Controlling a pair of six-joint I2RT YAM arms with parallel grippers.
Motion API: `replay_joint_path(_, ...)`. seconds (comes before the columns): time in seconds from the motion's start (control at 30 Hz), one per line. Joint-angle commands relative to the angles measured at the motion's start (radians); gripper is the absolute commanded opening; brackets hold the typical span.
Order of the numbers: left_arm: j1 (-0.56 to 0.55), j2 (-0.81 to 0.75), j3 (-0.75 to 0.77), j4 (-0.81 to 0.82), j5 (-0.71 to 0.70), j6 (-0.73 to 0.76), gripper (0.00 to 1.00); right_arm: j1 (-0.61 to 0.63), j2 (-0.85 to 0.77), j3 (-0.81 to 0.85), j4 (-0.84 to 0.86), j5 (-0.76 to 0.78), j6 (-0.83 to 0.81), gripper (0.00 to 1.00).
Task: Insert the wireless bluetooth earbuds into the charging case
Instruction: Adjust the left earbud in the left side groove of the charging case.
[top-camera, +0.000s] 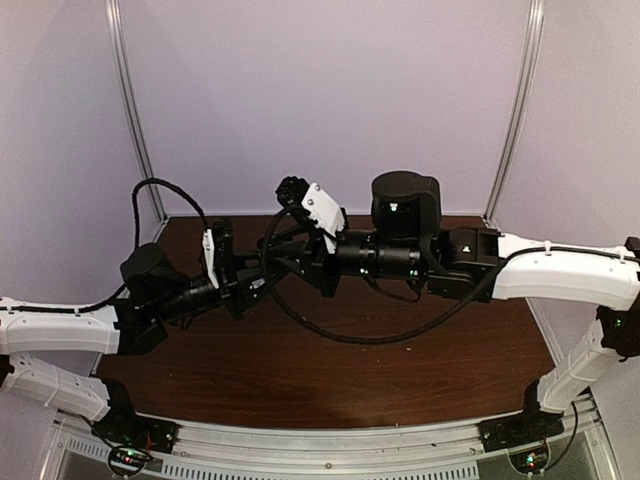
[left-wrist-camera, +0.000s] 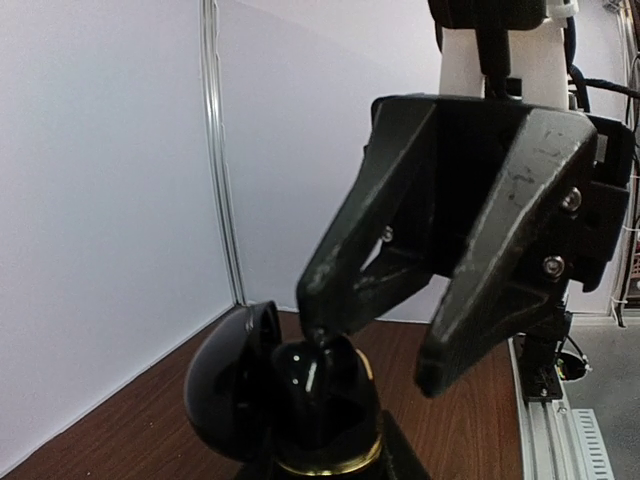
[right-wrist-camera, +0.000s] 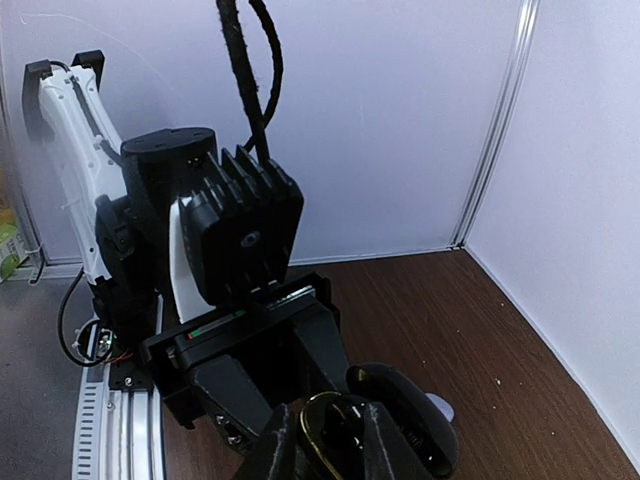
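My left gripper (left-wrist-camera: 320, 468) is shut on the base of a black charging case (left-wrist-camera: 325, 425) with a gold rim and holds it upright above the table. The case's round lid (left-wrist-camera: 225, 390) hangs open to the left. A glossy black earbud (left-wrist-camera: 305, 375) sits in the case mouth. My right gripper (left-wrist-camera: 385, 350) is above the case with its jaws apart. One fingertip (left-wrist-camera: 318, 325) touches the bud and the other stands off to the right. In the right wrist view my right gripper (right-wrist-camera: 335, 445) straddles the gold rim (right-wrist-camera: 315, 425). In the top view both grippers meet at mid-table (top-camera: 278, 280). No other earbuds show.
The brown wooden table (top-camera: 400, 370) has white walls at the back and both sides. A small pale rounded thing (right-wrist-camera: 438, 408) lies on the table behind the case lid (right-wrist-camera: 420, 430), mostly hidden. The right arm's black cable (top-camera: 350, 335) loops low over the table.
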Motion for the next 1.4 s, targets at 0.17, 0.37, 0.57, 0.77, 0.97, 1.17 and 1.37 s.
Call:
replay_joint_path(0.17, -0.001, 0.000, 0.031, 0.050, 0.030, 0.018, 0.00, -0.003, 0.028, 0.037, -0.020, 0.013, -0.006, 0.32)
replay_joint_path(0.37, -0.001, 0.000, 0.029, 0.058, 0.016, 0.016, 0.00, -0.003, 0.022, 0.031, -0.028, -0.010, -0.002, 0.24)
replay_joint_path(0.57, -0.001, 0.001, 0.025, 0.070, -0.006, 0.012, 0.00, 0.003, 0.008, 0.018, -0.036, -0.030, 0.001, 0.23)
replay_joint_path(0.77, -0.001, 0.003, 0.026, 0.069, -0.013, 0.010, 0.00, 0.010, -0.006, 0.011, -0.066, -0.036, -0.009, 0.22)
replay_joint_path(0.97, -0.001, 0.010, 0.030, 0.069, -0.012, 0.010, 0.00, 0.011, -0.034, 0.000, -0.078, -0.042, -0.006, 0.24)
replay_joint_path(1.17, -0.001, 0.017, 0.031, 0.074, 0.020, 0.011, 0.00, 0.011, -0.062, -0.012, -0.065, -0.046, -0.004, 0.26)
replay_joint_path(1.37, -0.001, 0.018, 0.036, 0.060, 0.045, 0.027, 0.00, 0.008, -0.058, 0.015, -0.094, 0.033, -0.012, 0.31)
